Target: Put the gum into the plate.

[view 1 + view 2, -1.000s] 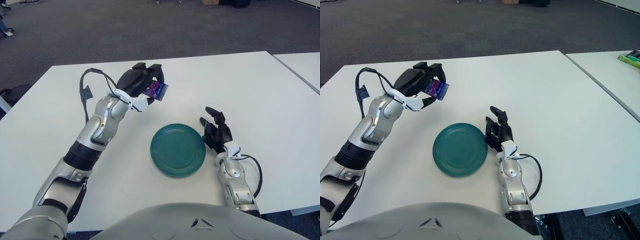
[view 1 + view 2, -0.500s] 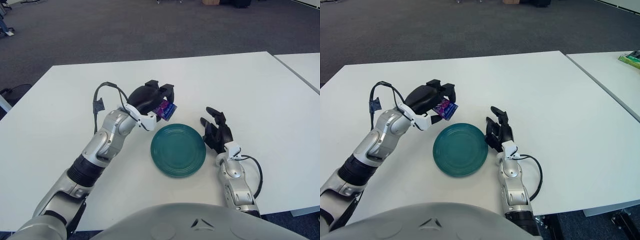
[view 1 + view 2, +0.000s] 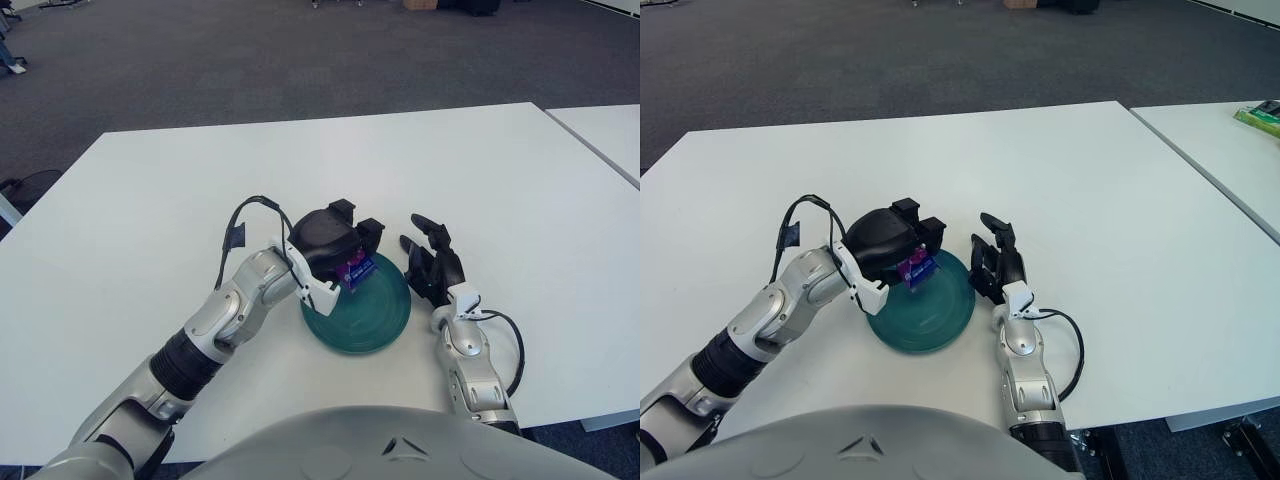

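My left hand (image 3: 345,255) is shut on the gum (image 3: 357,268), a small purple and blue pack. It holds the pack just above the far part of the teal plate (image 3: 380,315); the hand covers the plate's left rim. In the right eye view the gum (image 3: 916,270) shows under the black fingers over the plate (image 3: 940,320). My right hand (image 3: 432,262) rests on the table just right of the plate, fingers spread and empty.
The plate sits on a white table (image 3: 480,170). A second white table (image 3: 1230,160) stands to the right across a narrow gap, with a green object (image 3: 1262,117) at its far edge. Dark carpet lies beyond.
My left hand has carried the gum down and to the right, from above the table beyond the plate to over the plate. The right hand has not moved.
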Tool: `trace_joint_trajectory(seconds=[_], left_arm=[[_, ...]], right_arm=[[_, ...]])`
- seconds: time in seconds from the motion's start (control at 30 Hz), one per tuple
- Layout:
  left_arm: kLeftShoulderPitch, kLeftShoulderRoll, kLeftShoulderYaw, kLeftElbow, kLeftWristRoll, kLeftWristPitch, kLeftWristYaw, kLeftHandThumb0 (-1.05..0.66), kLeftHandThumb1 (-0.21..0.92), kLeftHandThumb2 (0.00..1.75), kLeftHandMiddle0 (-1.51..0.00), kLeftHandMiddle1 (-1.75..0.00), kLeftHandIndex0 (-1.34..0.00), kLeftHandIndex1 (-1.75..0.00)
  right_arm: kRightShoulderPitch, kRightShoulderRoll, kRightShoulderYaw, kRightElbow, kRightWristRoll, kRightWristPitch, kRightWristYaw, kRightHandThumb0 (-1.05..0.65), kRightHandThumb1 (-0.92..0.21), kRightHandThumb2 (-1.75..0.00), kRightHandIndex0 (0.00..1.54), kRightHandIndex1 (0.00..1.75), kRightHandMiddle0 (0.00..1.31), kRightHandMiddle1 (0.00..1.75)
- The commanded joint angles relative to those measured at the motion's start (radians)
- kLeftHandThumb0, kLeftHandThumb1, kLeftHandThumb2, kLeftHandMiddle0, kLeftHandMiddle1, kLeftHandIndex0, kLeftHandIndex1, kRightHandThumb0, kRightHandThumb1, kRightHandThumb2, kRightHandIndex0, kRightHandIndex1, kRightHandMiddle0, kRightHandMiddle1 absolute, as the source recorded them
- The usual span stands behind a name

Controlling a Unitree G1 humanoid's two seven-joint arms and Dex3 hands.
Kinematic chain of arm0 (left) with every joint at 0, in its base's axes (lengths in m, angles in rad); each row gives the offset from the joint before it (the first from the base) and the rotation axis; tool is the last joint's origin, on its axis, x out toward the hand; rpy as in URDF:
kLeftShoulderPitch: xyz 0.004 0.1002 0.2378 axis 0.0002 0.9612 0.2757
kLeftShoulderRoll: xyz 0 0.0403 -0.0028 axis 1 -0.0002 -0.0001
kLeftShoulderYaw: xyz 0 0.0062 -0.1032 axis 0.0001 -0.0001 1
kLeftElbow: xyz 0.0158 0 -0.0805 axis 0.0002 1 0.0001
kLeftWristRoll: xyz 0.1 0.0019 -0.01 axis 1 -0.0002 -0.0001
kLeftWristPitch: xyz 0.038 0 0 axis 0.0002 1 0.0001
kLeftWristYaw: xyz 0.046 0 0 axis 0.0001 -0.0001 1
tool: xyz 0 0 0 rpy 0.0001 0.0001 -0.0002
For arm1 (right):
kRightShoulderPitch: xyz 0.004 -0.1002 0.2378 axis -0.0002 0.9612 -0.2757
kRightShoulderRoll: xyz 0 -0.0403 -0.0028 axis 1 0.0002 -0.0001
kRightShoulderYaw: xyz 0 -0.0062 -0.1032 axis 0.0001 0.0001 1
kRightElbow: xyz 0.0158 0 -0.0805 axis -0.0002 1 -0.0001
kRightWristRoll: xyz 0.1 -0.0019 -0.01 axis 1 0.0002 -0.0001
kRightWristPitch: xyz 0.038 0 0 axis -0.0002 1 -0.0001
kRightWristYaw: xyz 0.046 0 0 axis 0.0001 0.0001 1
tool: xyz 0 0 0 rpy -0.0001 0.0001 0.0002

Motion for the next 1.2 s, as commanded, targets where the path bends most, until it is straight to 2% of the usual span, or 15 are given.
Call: trace_joint_trajectory(seconds=[0.0,0.23,0.4,0.6,0.8,0.9,1.07,1.13,1.17], left_arm=[[-0.003,0.027,0.000,-0.016,0.026,-0.033,-0.015,0.00,0.10,1.52,-0.80,-1.61,-0.58,-1.75],[-0.012,0.028,-0.043,-0.038,0.102,-0.069,-0.072,0.00,0.17,1.45,-0.76,-1.61,-0.52,-1.75],[-0.035,0.042,-0.073,-0.018,0.148,-0.147,-0.057,0.00,0.18,1.45,-0.73,-1.64,-0.51,-1.75],[-0.057,0.061,-0.084,0.033,0.158,-0.263,0.000,0.00,0.09,1.50,-0.76,-1.74,-0.71,-1.50],[-0.067,0.066,-0.074,0.074,0.161,-0.327,0.048,0.00,0.08,1.51,-0.76,-1.75,-0.72,-1.49],[-0.075,0.066,-0.073,0.089,0.164,-0.346,0.060,0.00,0.07,1.53,-0.77,-1.75,-0.72,-1.51],[-0.076,0.056,-0.067,0.104,0.162,-0.353,0.071,0.00,0.07,1.50,-0.78,-1.75,-0.76,-1.43],[-0.063,0.042,-0.057,0.104,0.141,-0.332,0.060,0.00,0.09,1.47,-0.76,-1.75,-0.75,-1.41],[-0.055,0.035,-0.052,0.102,0.130,-0.321,0.053,0.00,0.15,1.41,-0.73,-1.75,-0.69,-1.42]], right_arm=[[0.039,0.002,0.001,0.036,0.002,0.052,0.002,-0.62,-0.92,-0.76,0.68,0.04,0.06,0.74],[0.038,0.009,-0.005,0.035,0.016,0.055,0.003,-0.62,-0.92,-0.78,0.67,0.03,0.04,0.72],[0.035,0.008,-0.003,0.036,0.005,0.058,-0.003,-0.61,-0.92,-0.79,0.66,0.03,0.03,0.71],[0.032,0.008,0.000,0.041,-0.003,0.059,-0.006,-0.60,-0.92,-0.80,0.66,0.02,0.05,0.72],[0.033,0.013,0.000,0.040,0.003,0.059,-0.005,-0.59,-0.92,-0.79,0.65,0.02,0.05,0.73],[0.034,0.014,0.000,0.037,0.005,0.060,-0.005,-0.59,-0.92,-0.79,0.66,0.02,0.05,0.73],[0.034,0.013,-0.003,0.037,0.007,0.059,-0.004,-0.59,-0.92,-0.78,0.66,0.02,0.05,0.73],[0.031,0.012,-0.004,0.037,0.007,0.060,-0.003,-0.59,-0.92,-0.78,0.65,0.02,0.05,0.73],[0.031,0.012,-0.004,0.037,0.007,0.059,-0.003,-0.59,-0.92,-0.78,0.65,0.02,0.05,0.73]])
